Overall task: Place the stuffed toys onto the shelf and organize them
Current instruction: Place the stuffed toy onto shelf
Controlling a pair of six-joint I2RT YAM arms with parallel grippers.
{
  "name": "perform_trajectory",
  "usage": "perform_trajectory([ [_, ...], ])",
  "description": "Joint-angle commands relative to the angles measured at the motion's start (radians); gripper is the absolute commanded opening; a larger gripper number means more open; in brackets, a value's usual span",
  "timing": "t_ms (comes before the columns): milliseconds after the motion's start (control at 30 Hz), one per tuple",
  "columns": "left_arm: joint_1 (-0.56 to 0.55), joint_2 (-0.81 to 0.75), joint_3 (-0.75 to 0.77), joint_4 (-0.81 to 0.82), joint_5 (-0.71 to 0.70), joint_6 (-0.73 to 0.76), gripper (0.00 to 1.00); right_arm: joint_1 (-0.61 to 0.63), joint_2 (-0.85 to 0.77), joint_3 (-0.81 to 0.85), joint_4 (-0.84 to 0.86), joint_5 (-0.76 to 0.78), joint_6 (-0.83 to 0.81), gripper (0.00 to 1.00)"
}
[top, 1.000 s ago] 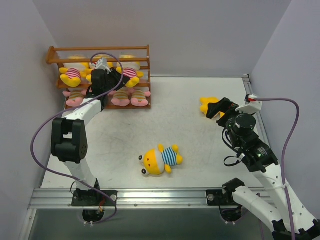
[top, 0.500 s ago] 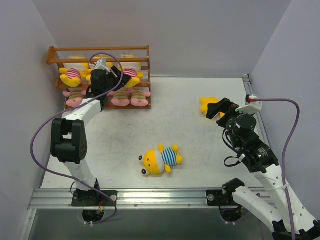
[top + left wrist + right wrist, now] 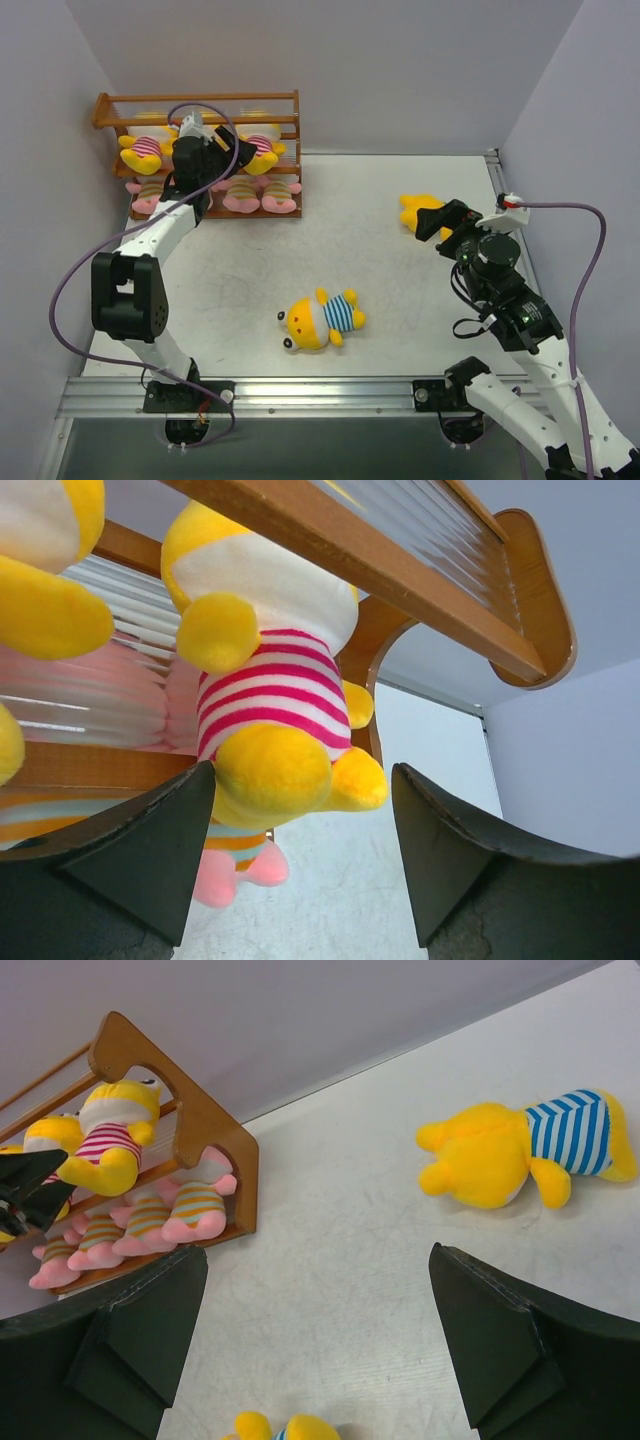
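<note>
Now left gripper [image 3: 298, 800] has opened wide, freeing the pink-striped toy [image 3: 265, 690] on the shelf [image 3: 200, 97], upper left. Right gripper [image 3: 318, 1255] wide, empty. 2 blue-striped toys [image 3: 322, 320] left on table [image 3: 230, 270].

Yellow toy [image 3: 262, 695] on the shelf [image 3: 400, 580], centre frame.
Jaws of the left gripper [image 3: 300, 790] stand apart at the bottom, flanking its feet.

Shelf [image 3: 282, 97] far left holds toys [image 3: 262, 147]; two more toys [image 3: 322, 320] lie on table [image 3: 380, 200].
</note>
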Motion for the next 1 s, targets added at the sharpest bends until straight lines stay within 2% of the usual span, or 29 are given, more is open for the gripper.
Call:
perform_trajectory([
  [0, 0.008, -0.056, -0.024, 0.011, -0.031, -0.009, 0.79, -0.008, -0.015, 0.005, 0.007, -0.002, 0.01, 1.0],
  [600, 0.008, -0.042, -0.049, -0.006, -0.048, -0.036, 0.74, -0.008, -0.015, 0.007, 0.004, -0.016, 0.016, 1.0],
  [767, 0.008, -0.091, -0.072, -0.038, -0.07, -0.023, 0.79, -0.008, -0.015, 0.008, 0.003, -0.017, 0.016, 1.0],
  [967, 0.028, -0.226, -0.142, -0.1, -0.096, -0.002, 0.86, -0.008, -0.026, 0.007, -0.002, -0.02, -0.004, 0.99],
])
